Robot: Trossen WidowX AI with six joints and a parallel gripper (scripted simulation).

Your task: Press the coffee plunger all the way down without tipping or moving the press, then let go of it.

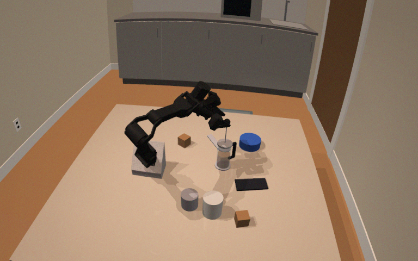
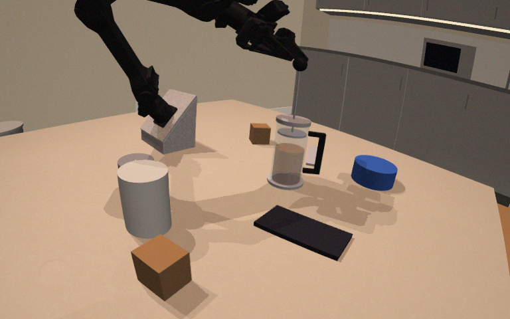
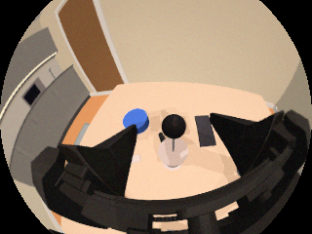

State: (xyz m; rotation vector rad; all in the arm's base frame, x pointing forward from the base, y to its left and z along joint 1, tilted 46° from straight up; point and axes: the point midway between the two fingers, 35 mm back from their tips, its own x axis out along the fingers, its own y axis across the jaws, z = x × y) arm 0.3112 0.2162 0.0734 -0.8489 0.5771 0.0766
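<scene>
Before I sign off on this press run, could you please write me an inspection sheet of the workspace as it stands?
Surface: beige table top, crossed by arm shadows.
Job's things: glass coffee press with black handle upright, brown coffee inside; black plunger knob raised on its rod, not yet pressed.
Clutter: two brown cubes, white cylinder, grey cylinder, blue disc, flat black slab, all apart from the press.
Grippers: black parallel-jaw gripper open, fingers either side of the knob, holding nothing.
Cables: nothing seen.
Surroundings: grey cabinets, brown door, orange floor.
</scene>
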